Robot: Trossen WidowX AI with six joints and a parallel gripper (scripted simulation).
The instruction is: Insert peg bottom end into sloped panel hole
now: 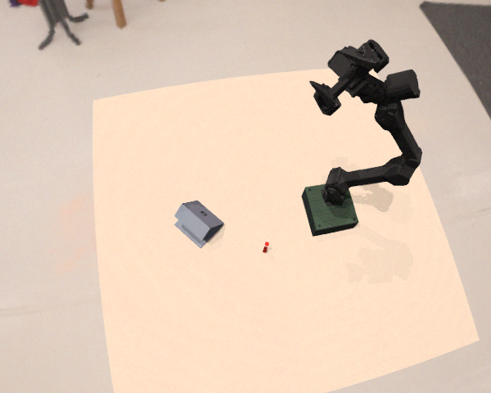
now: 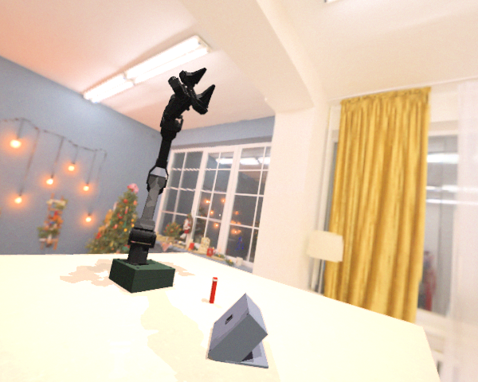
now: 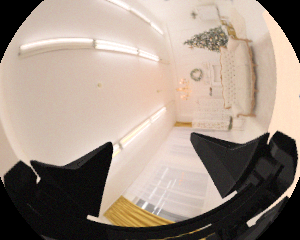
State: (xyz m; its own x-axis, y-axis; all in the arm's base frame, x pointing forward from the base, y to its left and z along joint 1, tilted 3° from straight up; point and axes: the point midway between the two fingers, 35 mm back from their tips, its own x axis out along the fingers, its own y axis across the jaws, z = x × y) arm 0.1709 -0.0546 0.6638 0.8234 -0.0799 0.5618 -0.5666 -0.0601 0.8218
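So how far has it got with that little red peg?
Nothing is done yet. The red peg stands untouched on the table, apart from the grey sloped panel. The gripper is high overhead, fingers open and empty. Grasping, inserting and releasing all remain.

Top view looks down from afar, exterior low across the table (image 2: 66, 329), wrist ceilingward; the first two share it.

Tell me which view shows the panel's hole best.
Exterior: the hole is a dark slot on the grey sloped panel face, seen fairly close. Top shows it only as a tiny dark mark. Wrist shows ceiling and room, only a bit of the panel at the right edge.
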